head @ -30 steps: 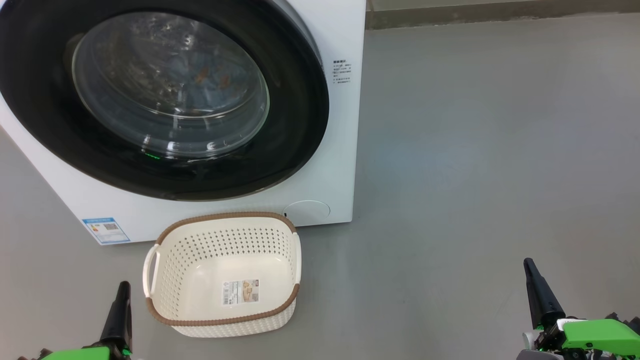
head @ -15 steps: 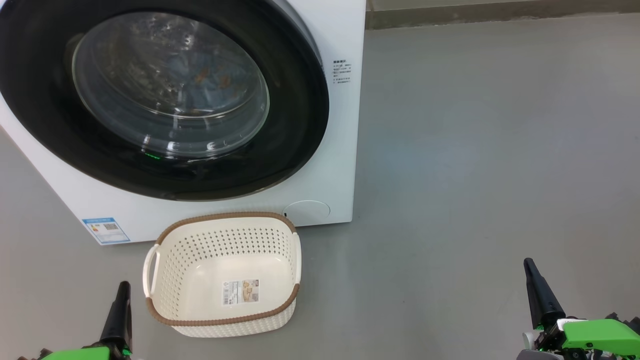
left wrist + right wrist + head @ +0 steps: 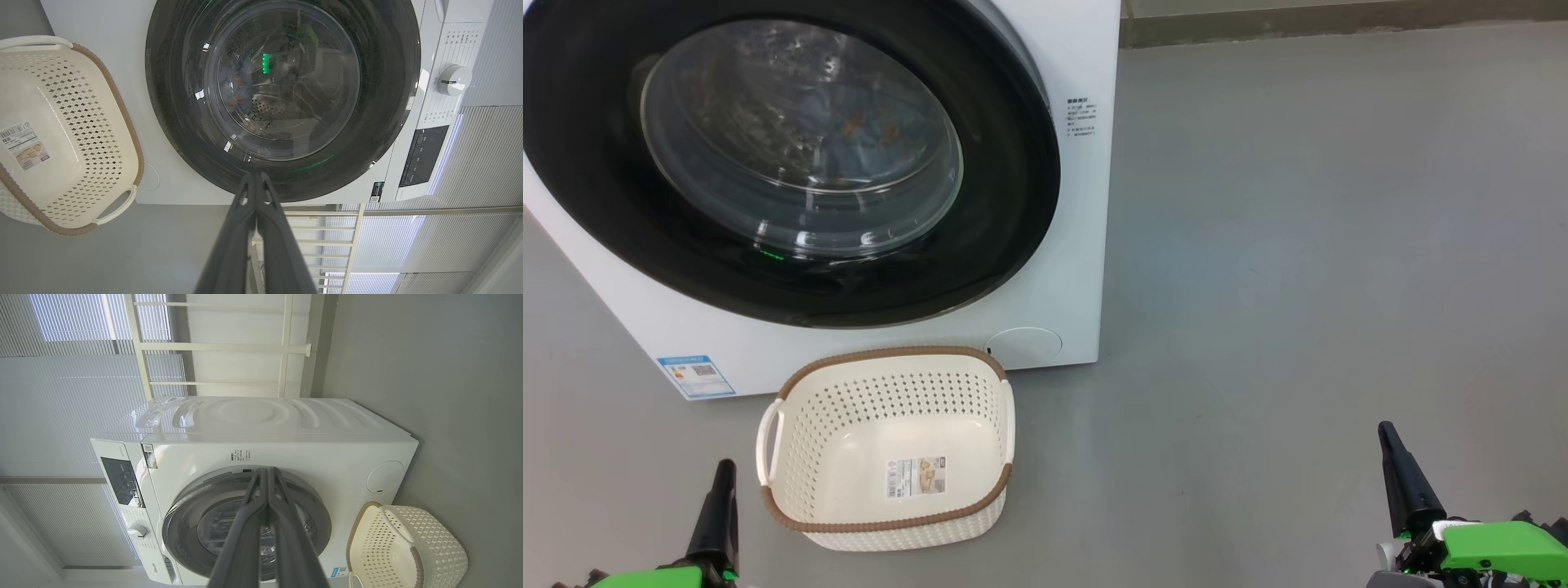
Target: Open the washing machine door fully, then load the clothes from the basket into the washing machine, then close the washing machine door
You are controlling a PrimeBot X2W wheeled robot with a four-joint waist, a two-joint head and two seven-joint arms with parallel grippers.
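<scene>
Head view: glossy black round door (image 3: 1013,204) sat shut, cream perforated basket (image 3: 874,404) empty; left hand (image 3: 724,467), right hand (image 3: 1385,430) closed, empty; best parked clear.

In the head view, the top and left edges of the frame cut off the washing machine door (image 3: 792,269), and the washing machine (image 3: 1078,245) runs out at upper left. Behind the glass the clothes (image 3: 854,122) are a dim blue and orange patch, blurred by reflections, and the number of pieces cannot be told. The printed note (image 3: 1081,118) at upper centre, the blue sticker (image 3: 696,376) at lower left and the label (image 3: 916,476) inside the basket (image 3: 886,353) are too small to read. The bottom edge crops the left gripper (image 3: 724,474) and the right gripper (image 3: 1388,445). In the left wrist view the left edge cuts the basket.
</scene>
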